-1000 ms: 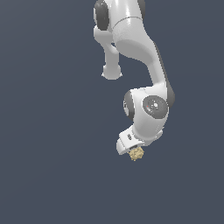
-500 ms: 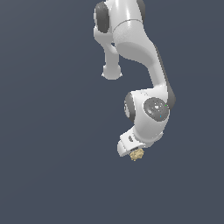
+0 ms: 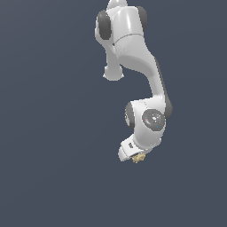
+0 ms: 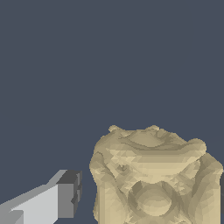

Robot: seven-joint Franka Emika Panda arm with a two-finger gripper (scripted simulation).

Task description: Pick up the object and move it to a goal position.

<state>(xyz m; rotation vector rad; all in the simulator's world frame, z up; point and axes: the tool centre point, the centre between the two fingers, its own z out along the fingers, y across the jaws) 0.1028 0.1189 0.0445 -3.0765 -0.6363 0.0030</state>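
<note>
Across the exterior view, from its left, nothing but flat dark blue-grey background (image 3: 44, 133) fills the frame until the white arm (image 3: 133, 48) comes in at the upper middle, where its thick upper links with dark joint caps hang down from the top edge. From there the arm bends toward the exterior view's right and then curls back to a round wrist joint (image 3: 153, 119) with a grey disc on its face, sitting right of centre and a little below the middle of the frame. Just under that joint, the white gripper (image 3: 134, 154) points down and toward the exterior view's left, and the small tan-yellow ball (image 3: 138, 158) shows at its tip, touching it and partly covered by the white body. In this view the fingers are too small to make out. On the wrist view, one finger (image 4: 65, 197) with a dark pad appears in the lower left of the frame, standing just beside the ball (image 4: 153, 179), with a narrow strip of background between pad and ball. That ball, lumpy and knobbly, fills the lower right of the frame and runs off its edge, so the other finger is hidden. I cannot tell whether the gripper is clamped on the ball or slack around it.
</note>
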